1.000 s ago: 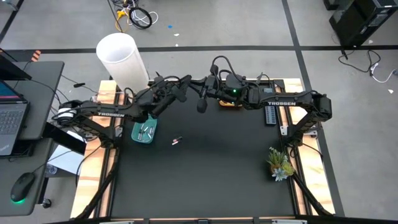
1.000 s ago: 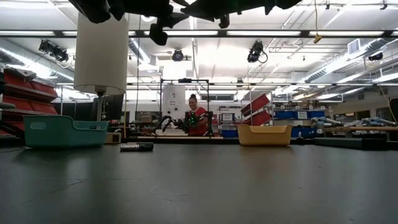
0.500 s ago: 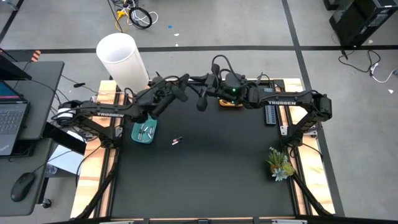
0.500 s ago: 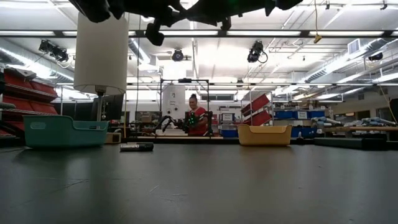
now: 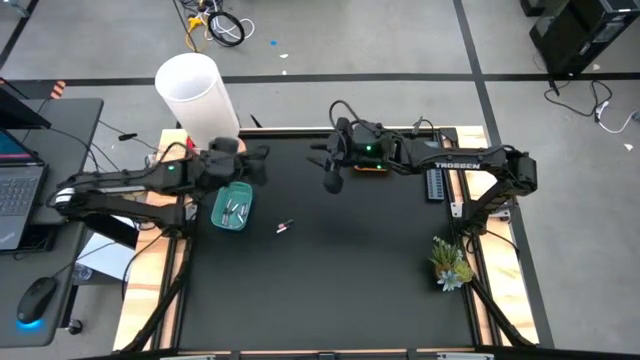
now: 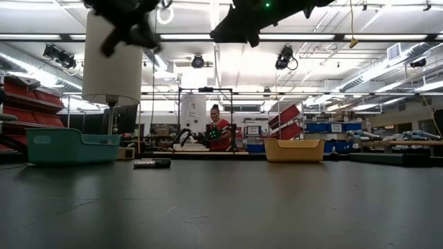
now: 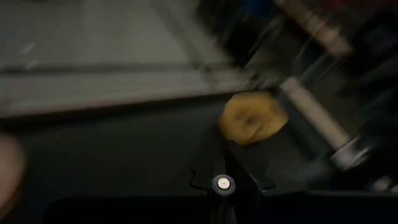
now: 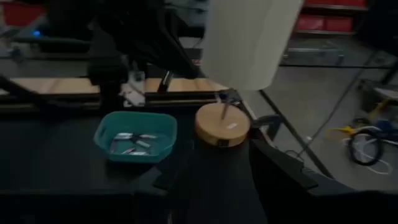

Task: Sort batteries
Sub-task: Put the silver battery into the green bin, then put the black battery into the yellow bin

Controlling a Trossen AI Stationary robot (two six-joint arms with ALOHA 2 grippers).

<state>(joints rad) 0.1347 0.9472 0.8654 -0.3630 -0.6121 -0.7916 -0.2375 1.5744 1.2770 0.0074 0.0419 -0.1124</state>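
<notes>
Greenery comes first on the near right edge of the black table (image 5: 330, 290), a small plant sprig (image 5: 450, 264) lying well apart from everything else. Farther in, left of centre, a single dark battery (image 5: 284, 227) with a pinkish end lies alone on the mat (the low view shows it as a short dark cylinder lying flat). Just left of it sits the teal bin (image 5: 232, 207), holding several pale silver batteries (image 8: 132, 143) in a loose heap on its floor. Above that bin's far edge hangs the left gripper (image 5: 257, 165), raised off the table, its fingers pressed nearly together; whether anything is pinched between them cannot be told. Toward the far middle, the right gripper (image 5: 331, 170) also hangs high over bare mat, its fingers partly spread and holding nothing that shows. Behind its arm, at the far edge, stands the yellow bin (image 6: 294, 149), mostly covered from above, so its contents cannot be seen. A white lamp (image 5: 195, 95) on a round wooden base (image 8: 222, 124) stands at the far left corner, close behind the teal bin.
</notes>
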